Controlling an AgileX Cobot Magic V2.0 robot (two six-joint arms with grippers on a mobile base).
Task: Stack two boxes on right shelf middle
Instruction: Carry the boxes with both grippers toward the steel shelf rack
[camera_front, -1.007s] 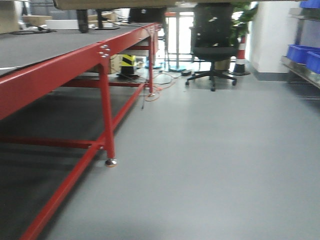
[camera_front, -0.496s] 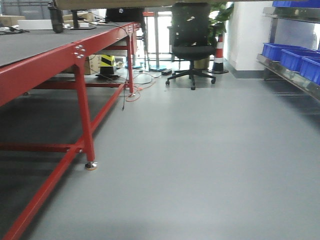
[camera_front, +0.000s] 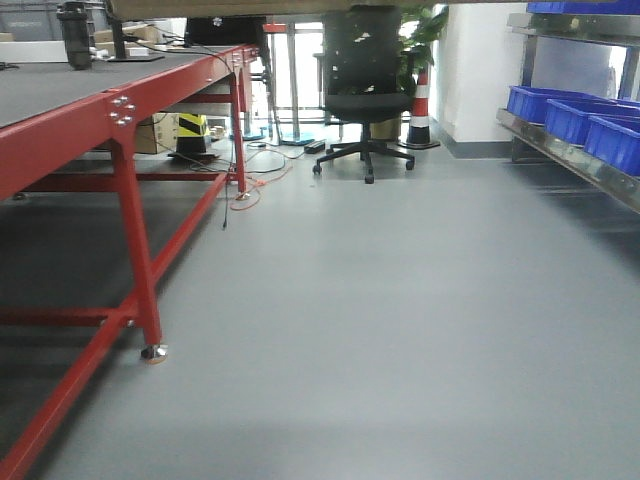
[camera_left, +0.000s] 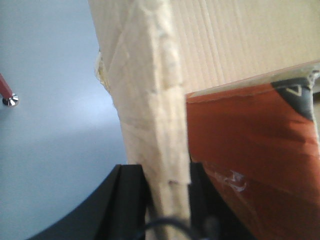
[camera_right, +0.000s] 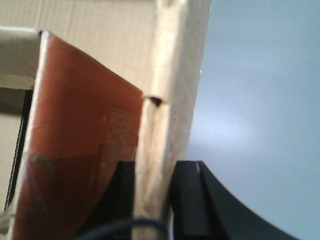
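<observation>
red table: it fills the left side of the front view. It has a dark flat top and red legs.
cables: they lie on the floor by the far table leg.
black chair: it stands at the top middle, on the grey floor.
striped cone: it is just right of the chair, near the white wall.
blue bins: they sit in a row on the shelf at the right edge.
shelf: it is shiny steel, at the upper right, well apart from the table.
box: it is brown cardboard, held up over the floor by both grippers. A brown strip of it shows along the top edge of the front view.
left gripper: it is at the bottom of the left wrist view. Its black fingers squeeze one box wall, one finger on each side.
red-brown thing: it is inside the box. I cannot tell what it is.
right gripper: it is at the bottom of the right wrist view. Its black fingers pinch another box wall the same way.
</observation>
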